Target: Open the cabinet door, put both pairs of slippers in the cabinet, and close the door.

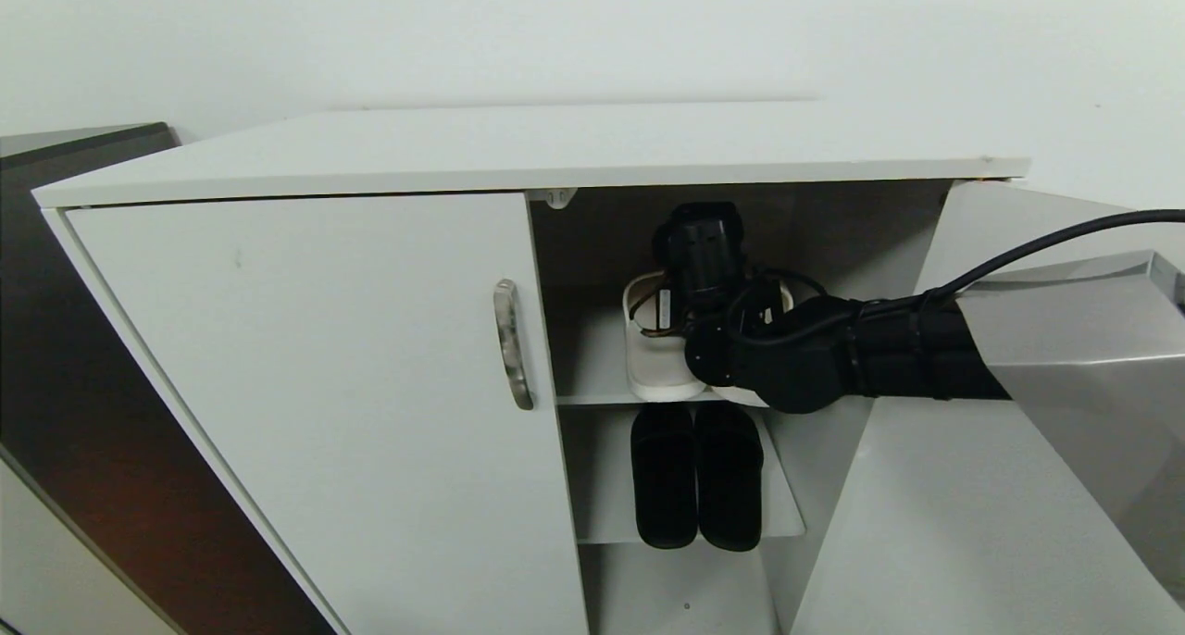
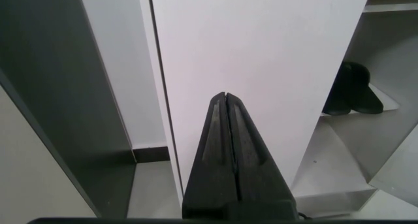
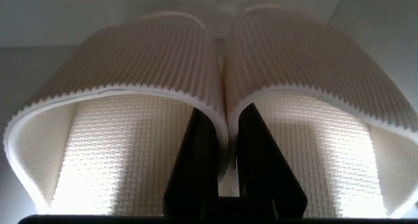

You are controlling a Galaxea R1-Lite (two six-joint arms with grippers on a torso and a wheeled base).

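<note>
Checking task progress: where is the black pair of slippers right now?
In the head view, the black slippers sit side by side on the cabinet's lower shelf, right of the closed door, directly below the white slippers.

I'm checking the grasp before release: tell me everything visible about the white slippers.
The white slippers are a cream pair, foam-like, with ribbed straps and dimpled footbeds. They lie side by side, inner edges touching, toes pointing into the cabinet, at the upper shelf, heels reaching its front edge. The right gripper pinches their two inner strap edges together, its fingers one inside each slipper. Whether the soles rest fully on the shelf cannot be told.
</note>
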